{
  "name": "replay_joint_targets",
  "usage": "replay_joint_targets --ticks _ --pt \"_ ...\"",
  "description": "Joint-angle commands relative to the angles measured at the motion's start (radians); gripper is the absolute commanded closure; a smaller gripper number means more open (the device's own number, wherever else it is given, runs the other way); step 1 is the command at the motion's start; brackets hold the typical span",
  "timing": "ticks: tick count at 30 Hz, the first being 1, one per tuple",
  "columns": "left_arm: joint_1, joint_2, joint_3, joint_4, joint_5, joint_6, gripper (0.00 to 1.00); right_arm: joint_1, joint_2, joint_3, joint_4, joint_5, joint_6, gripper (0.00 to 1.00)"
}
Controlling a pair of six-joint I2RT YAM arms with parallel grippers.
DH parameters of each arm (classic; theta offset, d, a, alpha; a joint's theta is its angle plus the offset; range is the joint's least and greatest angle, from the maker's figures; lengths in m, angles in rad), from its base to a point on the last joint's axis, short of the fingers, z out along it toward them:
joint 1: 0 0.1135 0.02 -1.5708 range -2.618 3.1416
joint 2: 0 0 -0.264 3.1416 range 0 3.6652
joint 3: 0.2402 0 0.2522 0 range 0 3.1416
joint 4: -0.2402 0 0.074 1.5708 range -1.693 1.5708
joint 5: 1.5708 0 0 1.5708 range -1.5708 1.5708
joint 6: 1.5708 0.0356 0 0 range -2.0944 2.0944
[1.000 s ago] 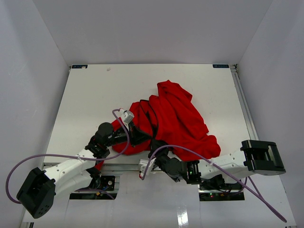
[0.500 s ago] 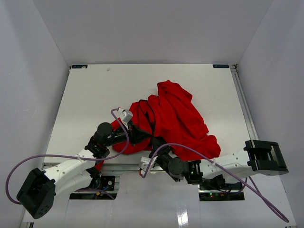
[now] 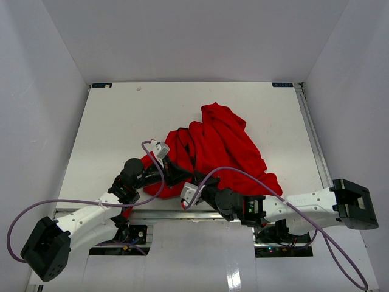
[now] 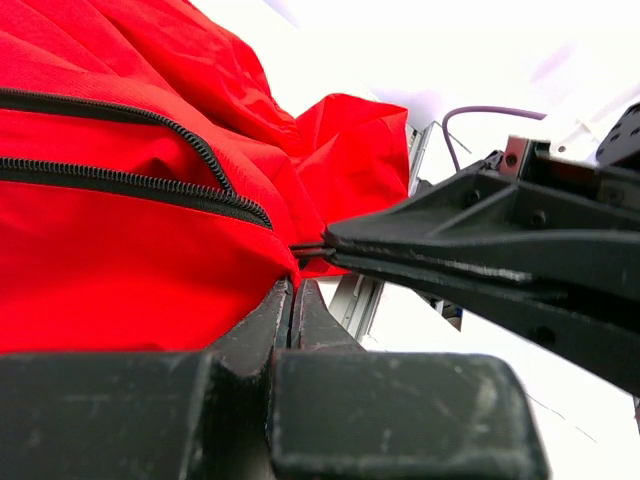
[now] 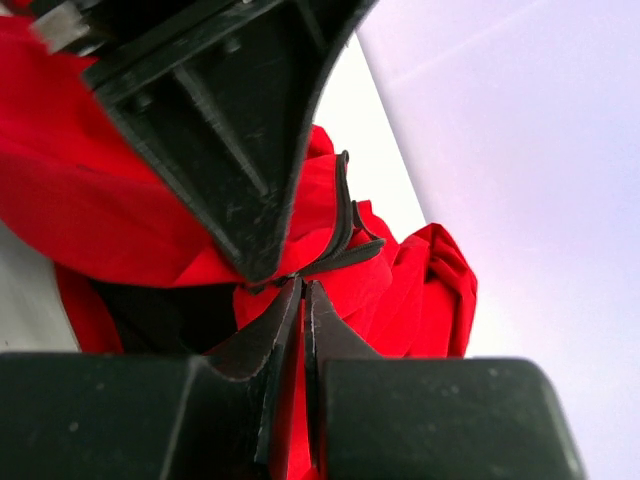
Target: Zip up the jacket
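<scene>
Jacket (image 3: pixel 225 143), zipper end between both closed pairs of jaws

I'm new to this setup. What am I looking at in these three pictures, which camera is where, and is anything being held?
These are two robot arms bolted at the near edge of a white table. The wide picture looks down from above and behind them. The other two come from a small camera on each wrist, so each shows its own black fingers at the bottom. A crumpled red jacket lies on the table, its dark zipper undone. The left gripper and the right gripper are both shut, close together, each seeming to pinch the jacket near the zipper's end.
</scene>
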Motion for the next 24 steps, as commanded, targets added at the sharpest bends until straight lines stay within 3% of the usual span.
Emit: replay_joint_targets --ticks 1,11,24 --pt "-0.003 -0.033 -0.011 0.021 0.053 0.000 1.00 -0.038 -0.021 0.062 -0.076 -0.036 0.092 0.92" --pt "-0.004 -0.046 -0.017 0.031 0.058 -0.004 1.00 -0.084 -0.049 0.092 -0.216 -0.159 0.200 0.92" --pt "-0.003 -0.050 -0.017 0.036 0.062 -0.006 1.00 -0.106 -0.012 0.096 -0.200 -0.208 0.211 0.82"
